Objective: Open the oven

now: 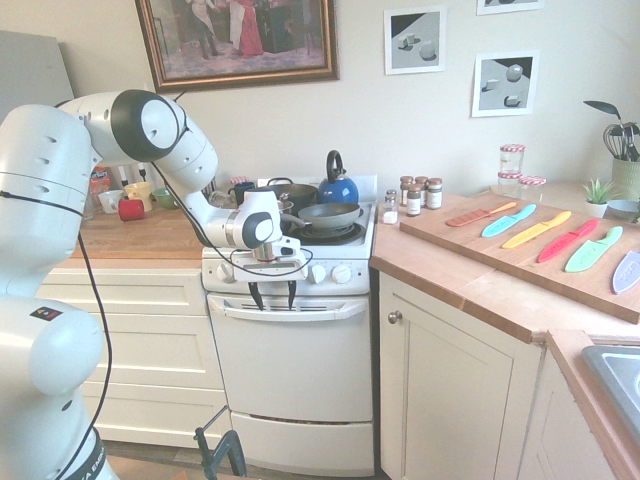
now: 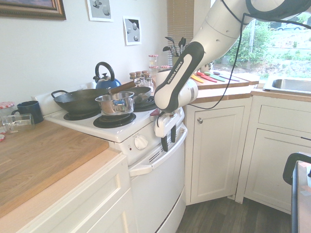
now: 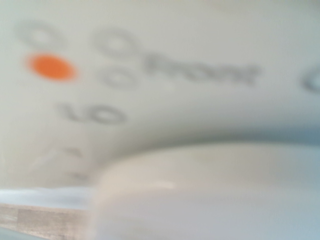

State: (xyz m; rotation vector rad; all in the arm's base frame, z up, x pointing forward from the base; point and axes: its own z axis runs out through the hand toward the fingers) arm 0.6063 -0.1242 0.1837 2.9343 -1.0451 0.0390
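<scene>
White robot arm (image 1: 45,200) at left; its claw (image 1: 275,306), fingers apart, points down at the wide handle (image 1: 338,312) across the oven (image 1: 300,368) front, fingers spaced along the bar, so pulling outward probably needs them behind it.

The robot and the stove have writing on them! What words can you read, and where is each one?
"FRANKA EMIKA": on the jointed white robot arm.
"Front", blurred: on the smooth white stove panel.
"LO", blurrier, so probably that: same panel.
The marks around the round white stove knobs are too small to read.
</scene>
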